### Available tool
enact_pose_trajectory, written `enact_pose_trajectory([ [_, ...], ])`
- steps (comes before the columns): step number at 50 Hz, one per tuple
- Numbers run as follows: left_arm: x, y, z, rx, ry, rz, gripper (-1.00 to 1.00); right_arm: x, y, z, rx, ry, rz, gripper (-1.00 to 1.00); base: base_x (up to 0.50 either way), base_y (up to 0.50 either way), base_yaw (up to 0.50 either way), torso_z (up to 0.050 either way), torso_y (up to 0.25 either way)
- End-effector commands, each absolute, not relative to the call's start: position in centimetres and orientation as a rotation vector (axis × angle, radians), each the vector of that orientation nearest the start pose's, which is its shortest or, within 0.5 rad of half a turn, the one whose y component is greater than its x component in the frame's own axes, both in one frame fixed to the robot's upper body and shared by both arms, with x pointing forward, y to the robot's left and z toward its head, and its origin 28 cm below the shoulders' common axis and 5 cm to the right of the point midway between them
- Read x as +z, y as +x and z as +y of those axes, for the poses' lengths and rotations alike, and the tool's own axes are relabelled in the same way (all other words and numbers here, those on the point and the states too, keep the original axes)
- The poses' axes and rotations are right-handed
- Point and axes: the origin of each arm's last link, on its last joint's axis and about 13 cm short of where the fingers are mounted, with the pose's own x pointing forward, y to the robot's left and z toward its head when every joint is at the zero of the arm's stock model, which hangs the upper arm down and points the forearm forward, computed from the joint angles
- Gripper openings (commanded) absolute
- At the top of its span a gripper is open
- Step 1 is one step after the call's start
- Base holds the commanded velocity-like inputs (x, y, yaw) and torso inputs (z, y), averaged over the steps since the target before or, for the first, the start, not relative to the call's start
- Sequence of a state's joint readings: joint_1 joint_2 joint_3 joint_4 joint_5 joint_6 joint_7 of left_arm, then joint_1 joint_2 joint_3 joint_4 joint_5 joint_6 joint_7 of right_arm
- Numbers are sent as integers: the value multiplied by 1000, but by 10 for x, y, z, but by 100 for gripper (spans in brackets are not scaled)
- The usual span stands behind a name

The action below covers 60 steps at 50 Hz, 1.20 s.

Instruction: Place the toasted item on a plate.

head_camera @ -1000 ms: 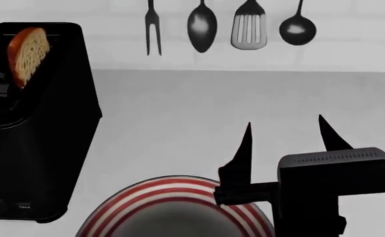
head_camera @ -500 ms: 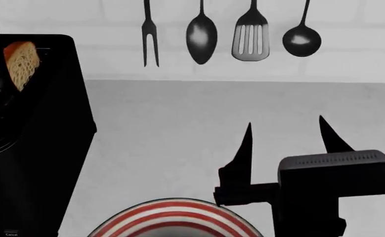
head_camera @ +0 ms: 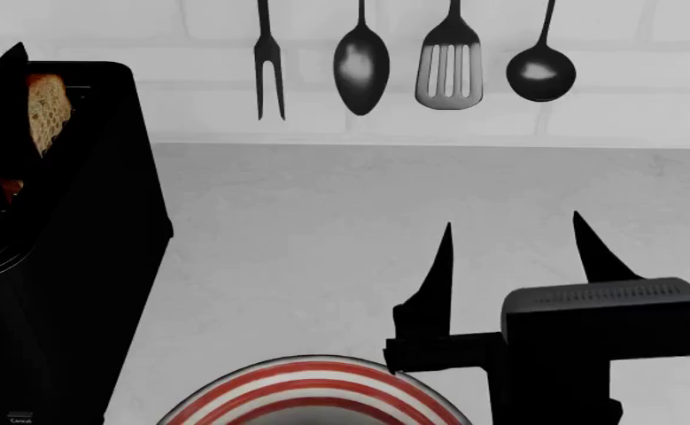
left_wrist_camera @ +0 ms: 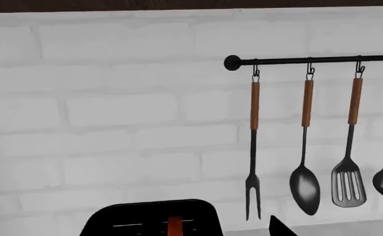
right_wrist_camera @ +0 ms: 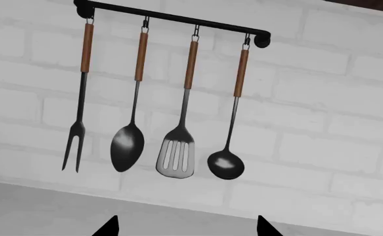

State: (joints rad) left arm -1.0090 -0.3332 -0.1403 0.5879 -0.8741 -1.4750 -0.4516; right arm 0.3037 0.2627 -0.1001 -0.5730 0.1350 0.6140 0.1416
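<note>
Toast slice (head_camera: 47,111) stands in the toaster (head_camera: 73,266) slot, upper left of frame. Judging it light, stiff, crumbly: pinch the crust edges. Right gripper (head_camera: 513,241) jaws spread, empty. Left gripper (head_camera: 8,66) state unclear. Plate (head_camera: 309,390) bottom centre.

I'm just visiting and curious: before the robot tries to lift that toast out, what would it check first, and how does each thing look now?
1. Toast sticks up out of the toaster: ok.
2. Left gripper by the toast: only a fingertip shows; position cannot tell.
3. Left gripper open enough: cannot tell.
4. Plate on the counter, its visible rim bare: ok, though mostly cut off.
5. Right gripper open, empty, away from the toaster: ok.
6. Hanging utensils are on the wall, off to the side of the toaster: ok.
</note>
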Motion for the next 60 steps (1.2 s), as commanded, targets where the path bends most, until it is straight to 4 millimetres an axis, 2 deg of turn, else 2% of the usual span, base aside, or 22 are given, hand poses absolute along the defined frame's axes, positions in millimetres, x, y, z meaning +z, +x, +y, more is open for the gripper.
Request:
enact_pose_trajectory([
  [1, 307, 243, 248, -112, 84, 17, 100, 154, 240, -120, 3, -153, -248, 100, 0, 0, 0, 0, 0],
  [15, 304, 249, 251, -75, 107, 50, 100, 152, 238, -120, -3, -149, -248, 100, 0, 0, 0, 0, 0],
  [21, 306, 259, 252, -54, 99, 50, 100, 150, 239, -119, 0, -148, -246, 100, 0, 0, 0, 0, 0],
  [27, 294, 268, 251, -56, 109, 91, 100, 149, 239, -119, -1, -147, -241, 100, 0, 0, 0, 0, 0],
  [47, 287, 278, 253, -48, 121, 125, 100, 147, 240, -120, -4, -149, -233, 100, 0, 0, 0, 0, 0],
  [60, 275, 284, 254, -46, 120, 152, 100, 148, 239, -120, -10, -153, -233, 100, 0, 0, 0, 0, 0],
])
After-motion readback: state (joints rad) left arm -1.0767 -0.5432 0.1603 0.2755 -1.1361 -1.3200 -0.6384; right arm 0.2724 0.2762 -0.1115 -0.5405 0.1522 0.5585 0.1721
